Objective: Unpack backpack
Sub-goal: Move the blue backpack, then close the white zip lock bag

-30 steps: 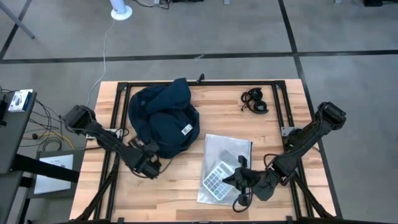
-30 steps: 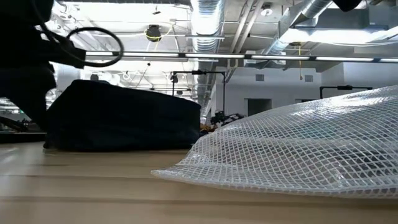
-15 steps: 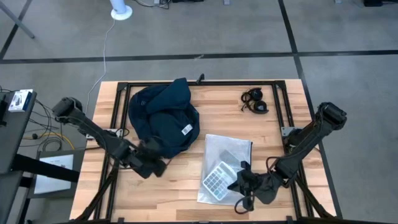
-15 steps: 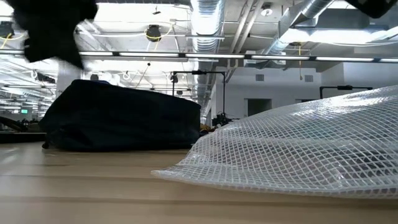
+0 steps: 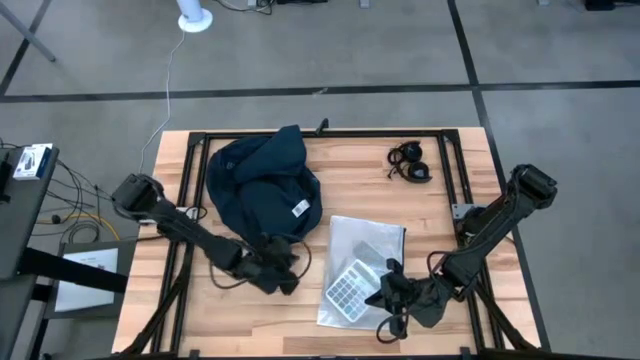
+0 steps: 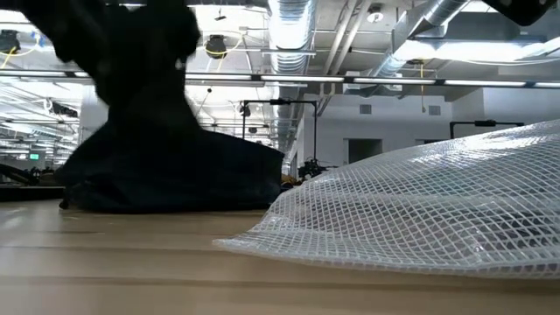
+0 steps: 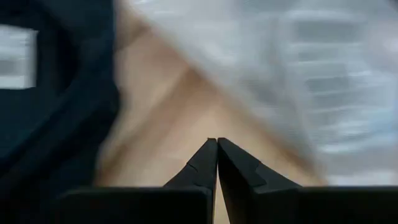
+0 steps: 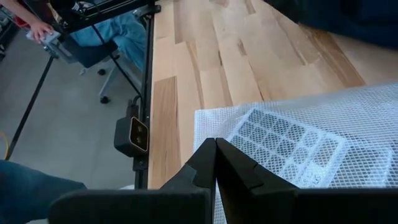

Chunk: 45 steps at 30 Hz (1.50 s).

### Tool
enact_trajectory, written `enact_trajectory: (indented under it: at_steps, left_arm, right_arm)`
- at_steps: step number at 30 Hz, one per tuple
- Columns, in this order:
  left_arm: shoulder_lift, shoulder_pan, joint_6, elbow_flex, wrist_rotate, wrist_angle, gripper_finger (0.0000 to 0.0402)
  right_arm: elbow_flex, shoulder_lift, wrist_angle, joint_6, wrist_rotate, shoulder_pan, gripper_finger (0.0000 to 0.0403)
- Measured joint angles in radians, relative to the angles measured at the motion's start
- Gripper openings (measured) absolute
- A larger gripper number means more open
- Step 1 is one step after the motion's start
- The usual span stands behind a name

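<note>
Both grippers have their fingers pressed together with nothing between them. Left gripper (image 5: 283, 272) sits low over the wooden table (image 5: 360, 200), just off the near edge of the backpack (image 5: 262, 195) and between it and the clear mesh pouch (image 5: 362, 262). Its wrist view shows the two dark fingers (image 7: 205, 163) meeting at their tips above bare wood, with the navy fabric of the backpack (image 7: 50, 106) on one side and the blurred pale mesh of the pouch (image 7: 323, 81) on the other. A thin dark cable loops beside the gripper in the high view.

The backpack lies slumped on the left half of the table toward the far edge, a small white label showing on its near right side. In the low view it is a dark mound (image 6: 219, 179) behind the left arm (image 6: 140, 79), which comes down in front of it.

The right gripper (image 5: 388, 290) rests at the near right of the table, at the edge of the mesh pouch. Its closed fingertips (image 8: 214, 152) point at the pouch's corner (image 8: 298, 149), where a calculator (image 8: 286, 146) shows through the mesh. In the high view the calculator (image 5: 349, 289) lies in the pouch's near part.

Black headphones (image 5: 410, 163) lie near the far right corner, well apart from both arms.

A person's hand (image 8: 42, 30) and blue trouser legs show beyond the table edge in the right wrist view.
</note>
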Motion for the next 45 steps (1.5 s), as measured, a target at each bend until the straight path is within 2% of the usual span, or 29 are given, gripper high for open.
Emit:
enact_trajectory:
  at_steps: [4, 7, 11, 14, 20, 26, 30, 34, 39, 43, 45]
  left_arm:
    - [0.015, 0.078, -0.011, 0.000, 0.014, -0.231, 0.0000]
    - [0.013, 0.144, 0.055, 0.000, 0.081, -0.379, 0.0000]
    - [0.013, 0.222, 0.154, 0.000, 0.174, -0.470, 0.0000]
    - [0.010, 0.250, 0.162, 0.000, 0.197, -0.513, 0.0000]
    - [-0.063, 0.214, 0.086, 0.029, 0.215, -0.545, 0.0000]
    - [-0.193, 0.138, 0.023, 0.110, 0.155, -0.681, 0.0000]
    - [-0.262, 0.124, -0.009, 0.115, 0.144, -0.719, 0.0000]
    - [-0.307, 0.103, -0.023, 0.114, 0.154, -0.661, 0.0000]
    - [-0.317, 0.039, 0.111, 0.114, 0.157, -0.379, 0.0000]
    - [-0.269, 0.010, 0.260, 0.114, 0.163, -0.134, 0.0000]
    - [-0.231, 0.009, 0.321, 0.114, 0.176, -0.041, 0.0000]
  right_arm:
    - [0.000, 0.000, 0.000, -0.024, 0.000, 0.000, 0.0000]
    - [0.000, 0.000, -0.004, -0.026, 0.000, 0.001, 0.0000]
    - [0.000, 0.000, -0.005, -0.026, 0.000, 0.000, 0.0000]
    - [0.000, 0.000, -0.004, -0.026, 0.000, 0.001, 0.0000]
    - [0.000, 0.000, -0.001, -0.026, 0.000, 0.009, 0.0000]
    - [0.000, 0.000, 0.000, -0.025, 0.000, 0.016, 0.0000]
    - [0.000, 0.000, 0.003, -0.018, 0.000, 0.014, 0.0000]
    - [0.000, 0.000, 0.013, -0.017, 0.000, 0.014, 0.0000]
    - [0.000, 0.000, 0.014, -0.012, -0.007, 0.020, 0.0000]
    - [0.000, 0.000, 0.013, 0.054, -0.150, 0.028, 0.0000]
    - [0.000, 0.000, 0.008, 0.115, -0.188, 0.049, 0.0000]
